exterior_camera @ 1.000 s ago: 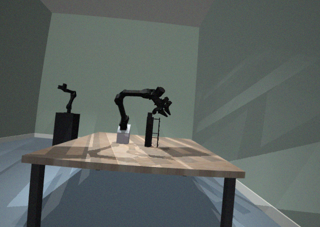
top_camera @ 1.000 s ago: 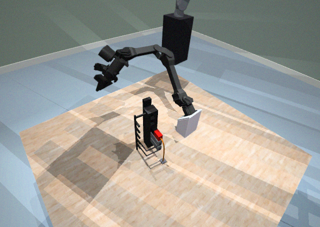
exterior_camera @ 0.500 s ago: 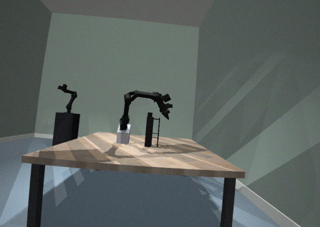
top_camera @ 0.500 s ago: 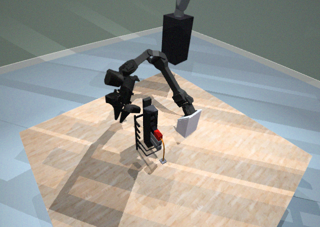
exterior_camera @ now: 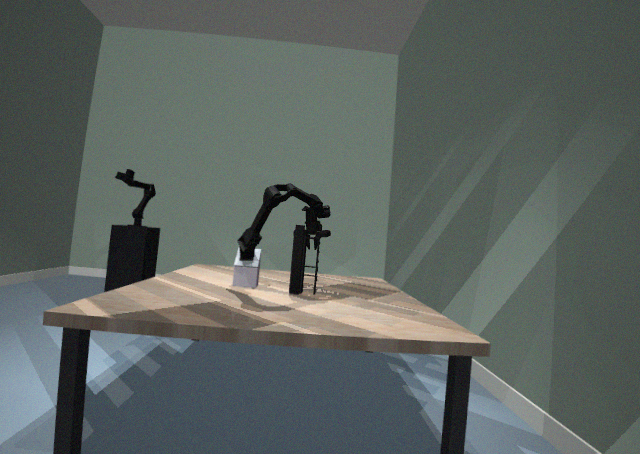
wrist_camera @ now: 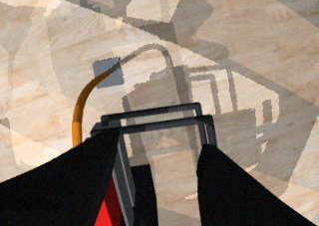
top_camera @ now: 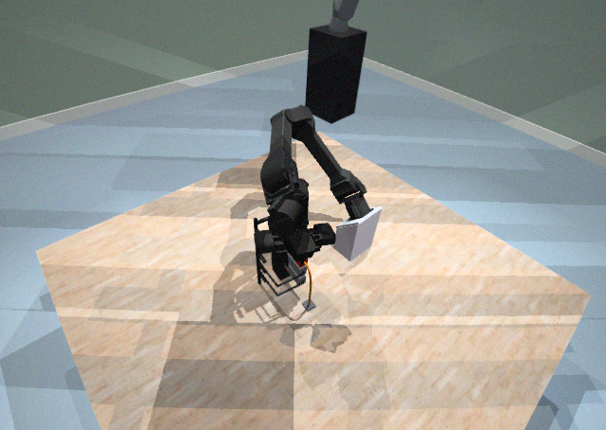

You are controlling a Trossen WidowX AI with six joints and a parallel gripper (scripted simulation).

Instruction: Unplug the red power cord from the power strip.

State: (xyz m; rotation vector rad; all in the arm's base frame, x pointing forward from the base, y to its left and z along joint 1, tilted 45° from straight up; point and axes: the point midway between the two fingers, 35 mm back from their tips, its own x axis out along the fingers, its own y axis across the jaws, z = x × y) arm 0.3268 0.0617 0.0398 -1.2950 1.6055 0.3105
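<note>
Nearest the wrist camera, the gripper (top_camera: 301,258) (exterior_camera: 312,245) (wrist_camera: 159,146) stands partly open, nothing between its fingers. The red plug (wrist_camera: 106,213) shows just below, partly hidden behind one finger; whether they touch, I cannot tell. Beyond, the orange cord (top_camera: 311,286) (wrist_camera: 77,126) curves to a small grey plate (top_camera: 308,306) (wrist_camera: 116,80) on the wooden table (top_camera: 440,357) (exterior_camera: 258,330) (wrist_camera: 30,94).
</note>
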